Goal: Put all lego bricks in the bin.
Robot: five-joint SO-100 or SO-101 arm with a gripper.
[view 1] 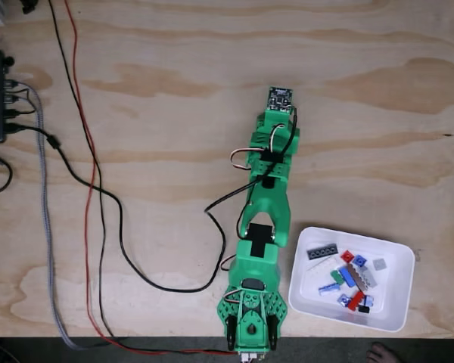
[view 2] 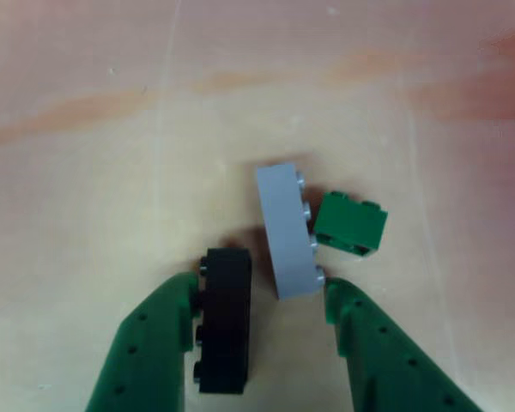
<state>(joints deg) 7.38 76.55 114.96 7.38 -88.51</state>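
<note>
Gripper (view 2: 262, 322): two dark green fingers are rising from the bottom edge of the other view, jaws standing spread, with two bricks lying between them.
Left finger (view 2: 150, 343): its inner face is touching the black brick's studded side.
Right finger (view 2: 386, 352): its tip is sitting just beside the lower corner of the grey brick; whether it is touching, I cannot tell.
Black brick (view 2: 223, 322): it is lying on the wood, long axis running up the picture, studs facing left.
Grey brick (view 2: 287, 230): it is lying slightly tilted to the right of the black one, a narrow gap between them, studs facing right.
Green brick (view 2: 350, 223): small, it is sitting just beyond the right finger, pressing close against the grey brick's studs.
Arm (view 1: 263, 227): in the fixed view the green arm is stretching up the plywood table (view 1: 151, 113) from its base at the bottom edge.
Bin (view 1: 393, 302): the white tray is sitting right of the arm's base.
Bricks in bin (view 1: 348, 276): red, blue, grey, green and black pieces are lying clustered inside.
Cables (view 1: 91, 197): black, red and grey leads are trailing across the left of the table.
</note>
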